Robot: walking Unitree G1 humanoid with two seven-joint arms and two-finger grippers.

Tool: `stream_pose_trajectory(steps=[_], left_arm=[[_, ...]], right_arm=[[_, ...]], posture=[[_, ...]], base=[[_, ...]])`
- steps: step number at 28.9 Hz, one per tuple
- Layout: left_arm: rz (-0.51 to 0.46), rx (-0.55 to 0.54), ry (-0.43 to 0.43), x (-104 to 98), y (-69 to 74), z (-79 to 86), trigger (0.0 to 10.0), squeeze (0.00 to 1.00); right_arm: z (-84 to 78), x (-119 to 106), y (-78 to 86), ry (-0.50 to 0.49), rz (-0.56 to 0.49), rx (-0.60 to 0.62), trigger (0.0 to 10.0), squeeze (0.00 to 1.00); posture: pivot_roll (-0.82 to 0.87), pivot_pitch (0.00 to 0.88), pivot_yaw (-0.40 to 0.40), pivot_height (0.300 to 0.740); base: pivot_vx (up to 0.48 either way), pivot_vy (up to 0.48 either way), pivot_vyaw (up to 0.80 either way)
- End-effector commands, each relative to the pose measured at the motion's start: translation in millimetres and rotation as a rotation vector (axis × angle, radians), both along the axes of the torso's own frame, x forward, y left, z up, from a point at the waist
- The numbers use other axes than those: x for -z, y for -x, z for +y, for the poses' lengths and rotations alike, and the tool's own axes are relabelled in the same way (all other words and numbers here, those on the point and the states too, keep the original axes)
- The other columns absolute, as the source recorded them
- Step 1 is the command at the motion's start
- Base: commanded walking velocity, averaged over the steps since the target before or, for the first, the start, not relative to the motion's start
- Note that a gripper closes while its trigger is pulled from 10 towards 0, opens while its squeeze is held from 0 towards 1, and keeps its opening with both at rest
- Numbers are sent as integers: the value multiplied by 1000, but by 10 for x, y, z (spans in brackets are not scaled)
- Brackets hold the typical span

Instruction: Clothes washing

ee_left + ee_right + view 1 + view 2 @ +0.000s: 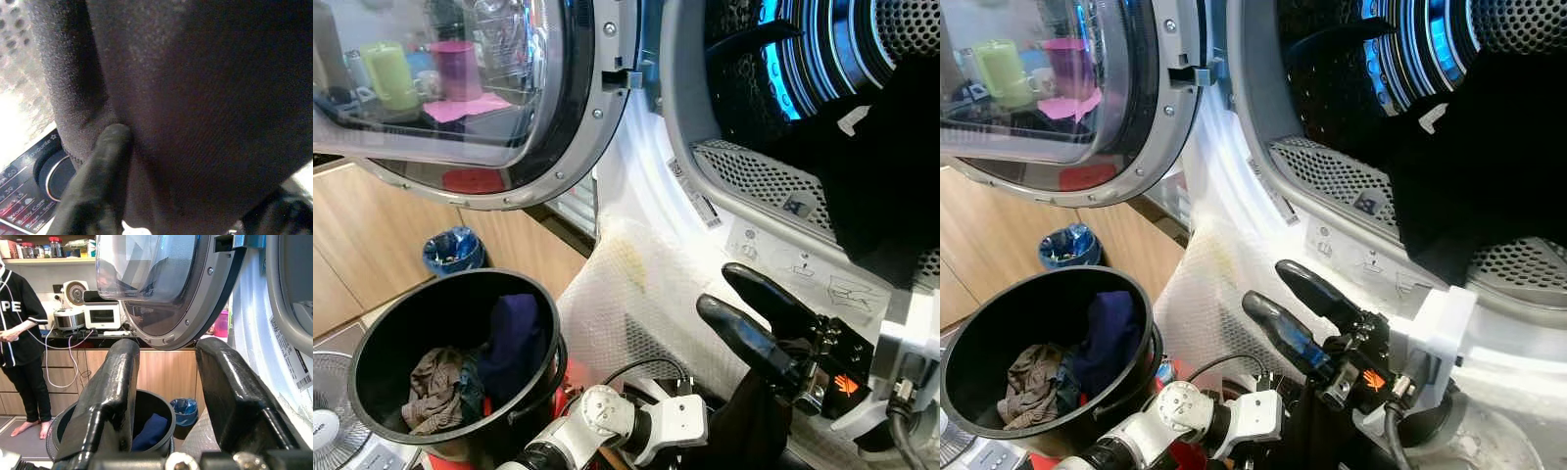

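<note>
The washer's drum [822,59] stands open, lit blue inside, and a black garment [891,166] hangs from it over the rim. In front of the opening, below the rim, my right gripper [720,289] is open and holds nothing. My left arm [607,416] reaches in low. In the left wrist view one finger [107,156] presses against dark cloth [205,98], and the other finger is hidden behind that cloth. The same dark cloth [744,426] hangs below the right gripper. A black laundry basket [372,343] on the left holds a blue garment [514,333] and a brown one [435,387].
The round glass door [460,98] is swung open to the left, above the basket. A small blue bin [453,250] stands by the wooden cabinets, and a white fan [328,411] sits at the lower left. A person [19,333] in black stands farther back.
</note>
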State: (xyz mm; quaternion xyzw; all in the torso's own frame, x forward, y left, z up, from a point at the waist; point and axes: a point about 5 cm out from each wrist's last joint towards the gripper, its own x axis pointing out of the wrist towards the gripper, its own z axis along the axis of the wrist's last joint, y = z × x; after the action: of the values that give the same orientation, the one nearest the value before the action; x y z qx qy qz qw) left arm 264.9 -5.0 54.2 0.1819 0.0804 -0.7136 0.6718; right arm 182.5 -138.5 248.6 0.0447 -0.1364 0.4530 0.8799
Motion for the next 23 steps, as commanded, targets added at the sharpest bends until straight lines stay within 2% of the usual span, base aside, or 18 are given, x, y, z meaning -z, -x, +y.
stream_pose_trajectory(steps=[1,23], left_arm=[[-15,9,12,-39,-23,-37,0,0],[9,26,41,-34,4,-43,0,0]], right_arm=[[13,-61,71,7,-29,-10,0,0],[-19,-15,67,-6,-7,31,0,0]], posture=[[66,50,-27,740],[63,48,-17,740]], base=[[0,0,0],[0,0,0]])
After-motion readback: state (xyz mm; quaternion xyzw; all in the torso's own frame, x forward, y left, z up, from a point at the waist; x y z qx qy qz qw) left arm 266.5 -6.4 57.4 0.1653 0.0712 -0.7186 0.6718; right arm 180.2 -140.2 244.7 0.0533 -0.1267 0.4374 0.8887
